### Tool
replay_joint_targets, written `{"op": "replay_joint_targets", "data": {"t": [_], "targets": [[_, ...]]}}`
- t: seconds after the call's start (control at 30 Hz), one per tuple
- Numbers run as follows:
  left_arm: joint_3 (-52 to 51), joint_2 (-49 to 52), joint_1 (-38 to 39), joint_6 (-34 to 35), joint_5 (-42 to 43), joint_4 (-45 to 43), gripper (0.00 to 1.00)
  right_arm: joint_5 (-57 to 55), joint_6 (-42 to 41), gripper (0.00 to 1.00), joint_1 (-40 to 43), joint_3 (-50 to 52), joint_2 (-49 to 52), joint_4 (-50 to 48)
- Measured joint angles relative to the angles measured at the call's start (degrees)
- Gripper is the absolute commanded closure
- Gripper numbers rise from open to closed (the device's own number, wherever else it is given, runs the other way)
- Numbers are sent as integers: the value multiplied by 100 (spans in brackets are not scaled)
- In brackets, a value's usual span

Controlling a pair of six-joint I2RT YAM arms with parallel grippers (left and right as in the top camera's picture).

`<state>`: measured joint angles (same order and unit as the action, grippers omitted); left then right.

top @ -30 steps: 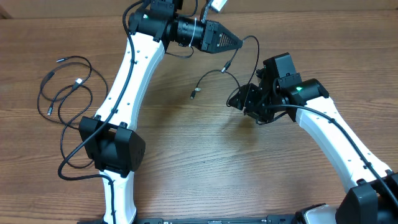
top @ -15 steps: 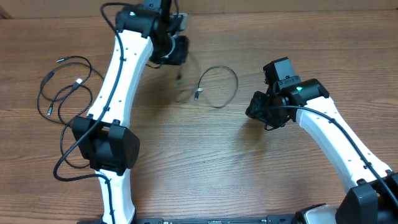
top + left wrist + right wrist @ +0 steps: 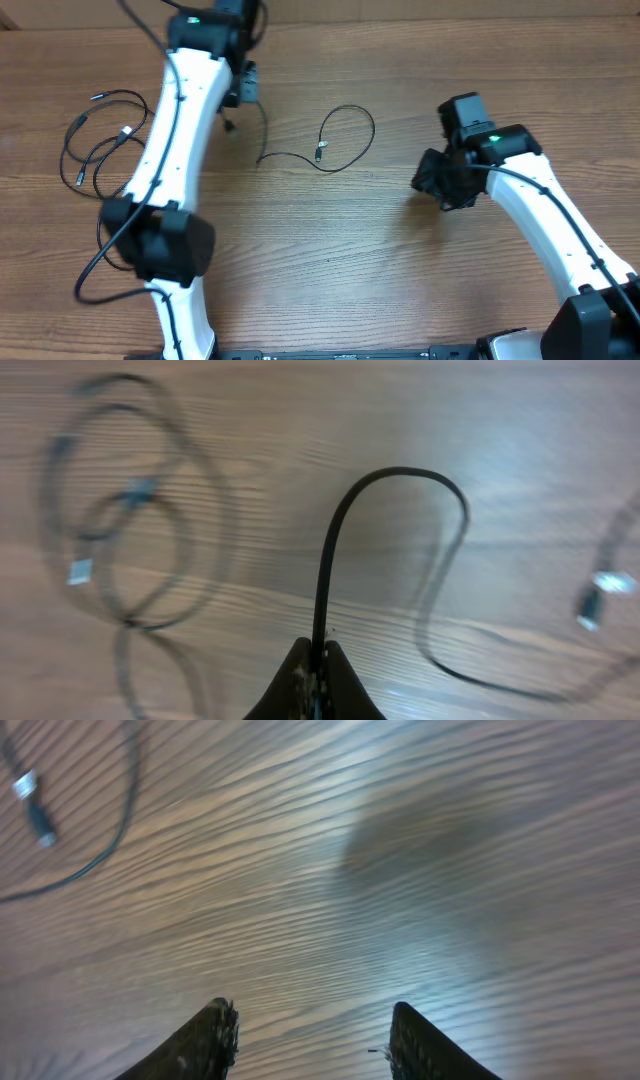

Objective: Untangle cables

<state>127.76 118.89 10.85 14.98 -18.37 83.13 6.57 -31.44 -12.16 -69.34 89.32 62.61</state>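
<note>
Cable tangle (image 3: 100,145) on table (image 3: 350,260) at left; single cable (image 3: 320,152) at centre, well apart

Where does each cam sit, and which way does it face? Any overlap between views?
Overhead: fixed above the table, looking straight down; both arms show, with a loose cable mid-table and tangled cables at the left.
Left wrist: on the left arm, looking down past the left claw, which is shut on the loose cable; only its fingertips show.
Right wrist: on the right arm, looking down at the wood; the open right claw shows at the bottom edge.
Shared: all three see the loose cable's silver plug.
</note>
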Motion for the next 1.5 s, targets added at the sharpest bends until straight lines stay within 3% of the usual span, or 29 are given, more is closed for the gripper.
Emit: {"op": "replay_joint_targets", "data": {"t": [0.27, 0.43, 0.6, 0.77, 0.9, 0.93, 1.1, 1.13, 1.33, 1.5], "targets": [[2, -1231, -1565, 162, -1088, 7, 96, -103, 321, 52, 850, 0, 0, 229], [7, -1733, -2907, 334, -1276, 109, 96, -103, 472, 52, 1213, 0, 0, 302], [7, -1808, -4424, 428, -686, -52, 97, -105, 568, 52, 1329, 0, 0, 313], [7, -1808, -5283, 439, 531, -219, 96, -103, 601, 52, 1331, 0, 0, 308], [7, -1808, -5274, 391, 1257, -350, 93, -103, 603, 52, 1329, 0, 0, 315], [7, -1808, -5228, 367, 1338, -350, 89, -105, 603, 52, 1329, 0, 0, 315], [7, -1808, -5016, 247, 1650, -348, 24, -101, 601, 52, 1329, 0, 0, 321], [7, -1808, -4981, 245, 1738, -350, 20, -103, 601, 51, 1331, 0, 0, 326], [7, -1808, -4774, -166, 2892, -511, 21, -103, 605, 51, 1331, 0, 0, 345], [7, -1805, -4009, -662, 3488, -608, 24, -101, 601, 51, 1329, 0, 0, 409]]}}
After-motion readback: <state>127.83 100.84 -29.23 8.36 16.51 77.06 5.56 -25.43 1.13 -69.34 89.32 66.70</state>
